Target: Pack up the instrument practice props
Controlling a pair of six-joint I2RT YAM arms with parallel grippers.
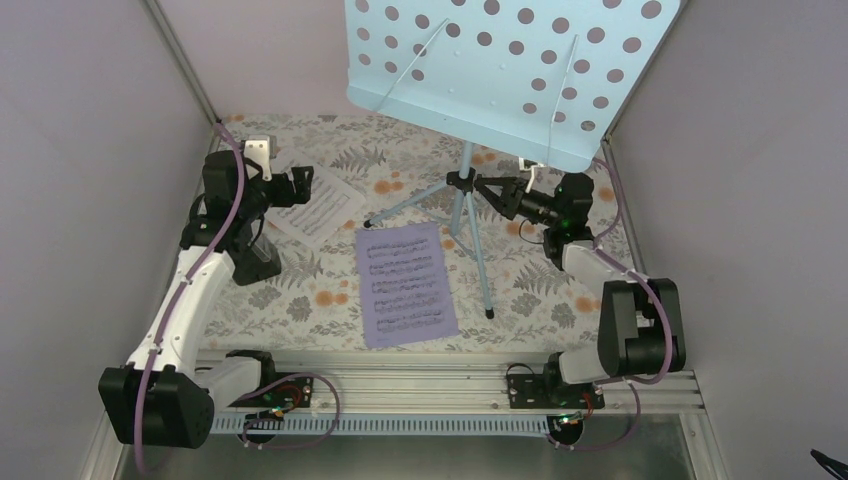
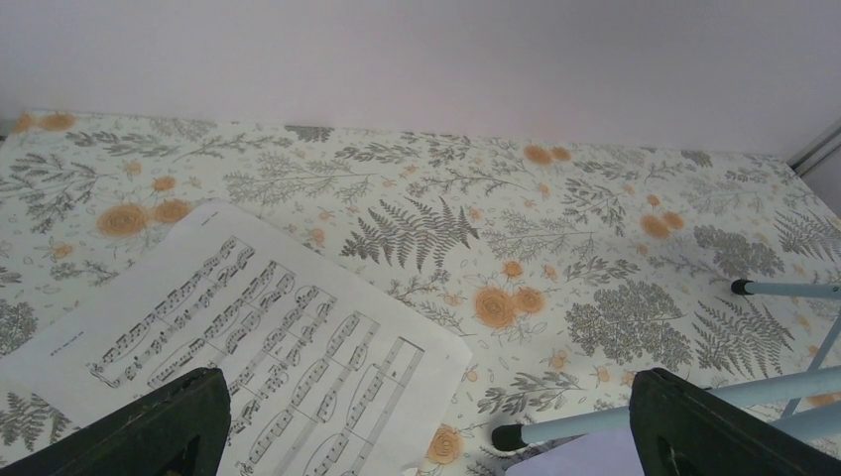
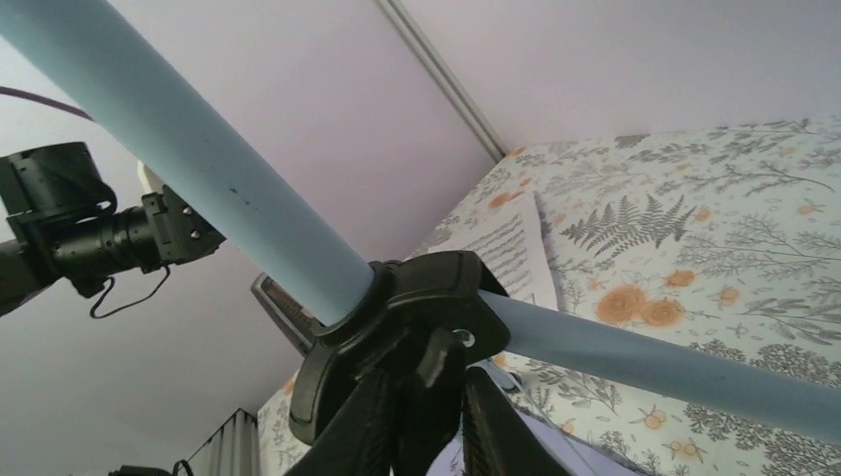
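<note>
Right gripper (image 1: pixel 492 190) sits at the black hub (image 3: pixel 397 327) of the light blue music stand (image 1: pixel 510 70), its fingers (image 3: pixel 347 426) on either side of the hub's knob; I cannot tell whether they are clamped on it. The stand is upright on its tripod at the back of the floral tablecloth (image 1: pixel 560 290). A lavender sheet of music (image 1: pixel 405 285) lies flat in front of it, between the arms. At the far left, the left gripper (image 2: pixel 426 397) hovers wide apart over a white sheet of music (image 2: pixel 248 327).
</note>
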